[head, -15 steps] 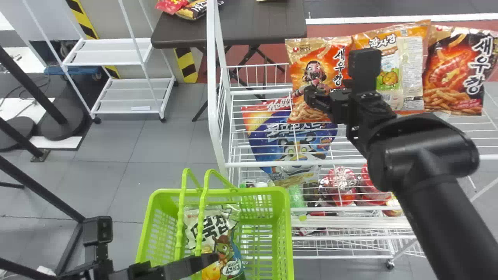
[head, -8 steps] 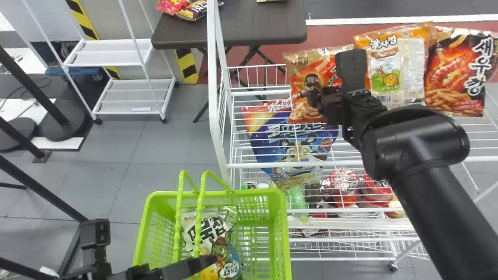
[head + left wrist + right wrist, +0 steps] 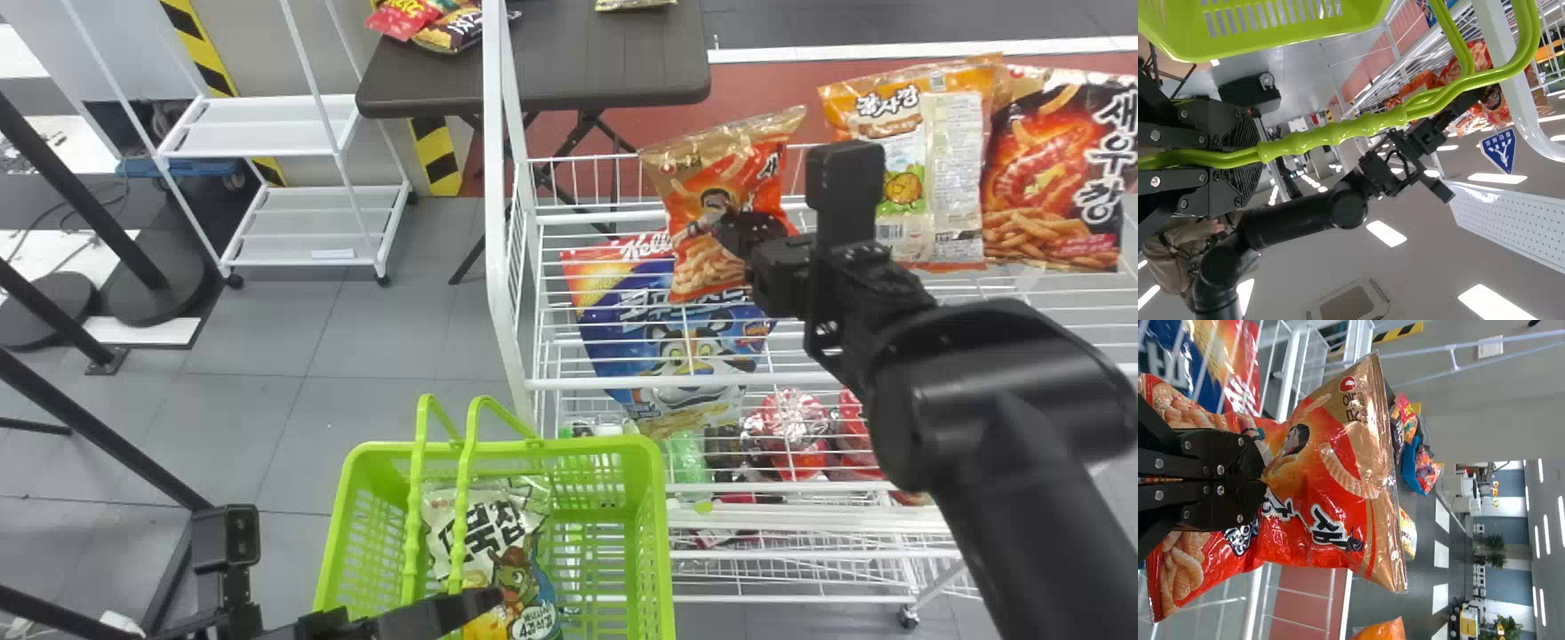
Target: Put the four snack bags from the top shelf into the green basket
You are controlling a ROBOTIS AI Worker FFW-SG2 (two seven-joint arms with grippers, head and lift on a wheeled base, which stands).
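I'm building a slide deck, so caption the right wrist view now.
Right gripper pinching a red-and-gold snack bag beside white wire shelving.

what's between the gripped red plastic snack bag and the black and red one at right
In the head view, an orange plastic snack bag stands between them, its left side partly behind the right arm.

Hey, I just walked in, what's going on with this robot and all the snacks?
The robot is moving snack bags into a green basket. Its right gripper has hold of a red bag at the top shelf, while its left gripper holds the basket's handles. One bag is in the basket, and two others, an orange one and a black-and-red one, stand at the top shelf.
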